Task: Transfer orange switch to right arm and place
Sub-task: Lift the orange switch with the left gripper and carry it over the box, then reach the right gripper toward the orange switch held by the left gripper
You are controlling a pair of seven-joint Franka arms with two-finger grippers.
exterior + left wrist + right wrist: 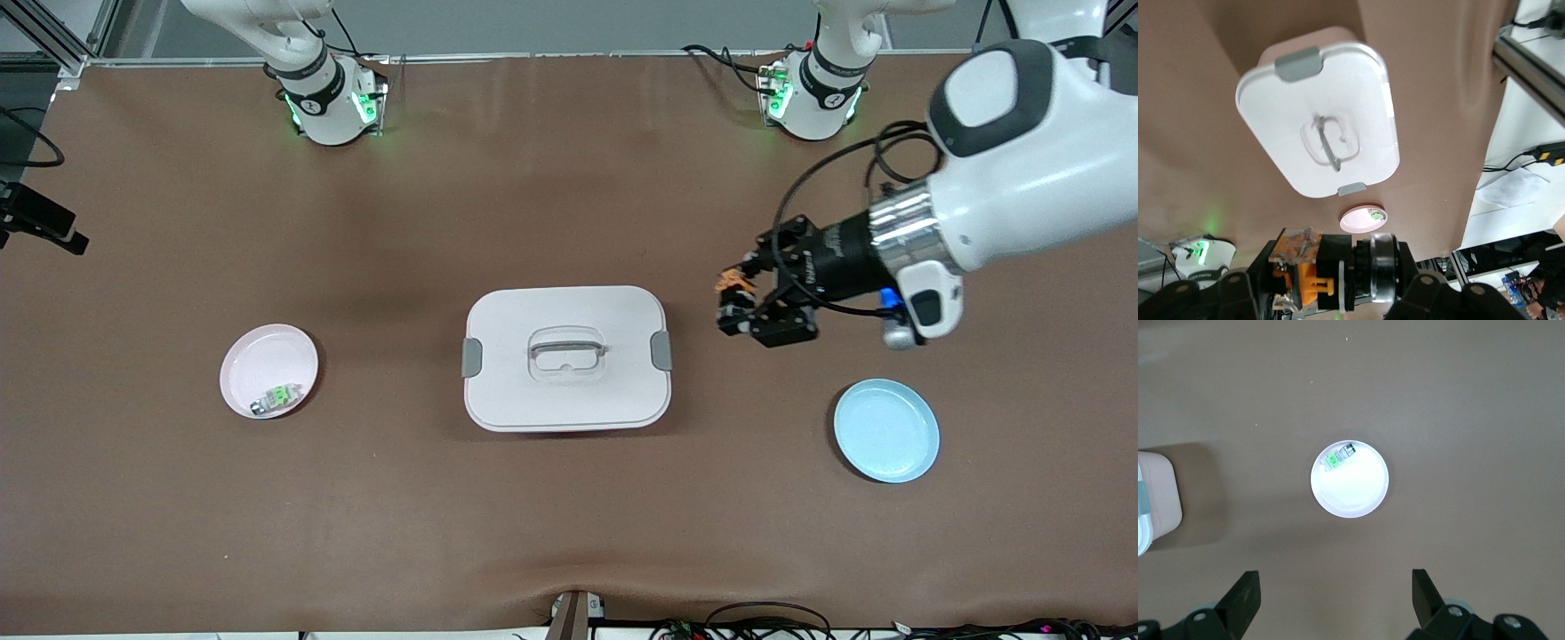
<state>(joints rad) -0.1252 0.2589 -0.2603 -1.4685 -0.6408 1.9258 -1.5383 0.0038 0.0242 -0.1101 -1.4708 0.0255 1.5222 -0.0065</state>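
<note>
Orange against black is what we're watching: the orange switch point(734, 283) sits pinched in the left gripper point(738, 302), whose jaws are clamped tight on it, up in the air over bare brown table point(569, 533) between the white lidded box point(566, 357) and the blue plate point(886, 430), toward the left arm's end of the table. In the left wrist view we see the switch point(1305, 283) lying crosswise between the jaws, orange end out to one side, with the box point(1318, 110) spread out ahead of it. And the receiver? The right gripper point(1335, 600) hangs high over the pink plate point(1350, 479) near the right arm's end of the table, jaws spread wide and holding nothing; the small silver-and-green part point(1340, 457) lies in that plate. So here's what the handover turns on, we'd say: the switch lies well apart from the right gripper, the whole box standing between them, and only the left arm is anywhere near it. We judge both arms must close toward the middle of the table, over the box, before those wide jaws can take the exposed end.
</note>
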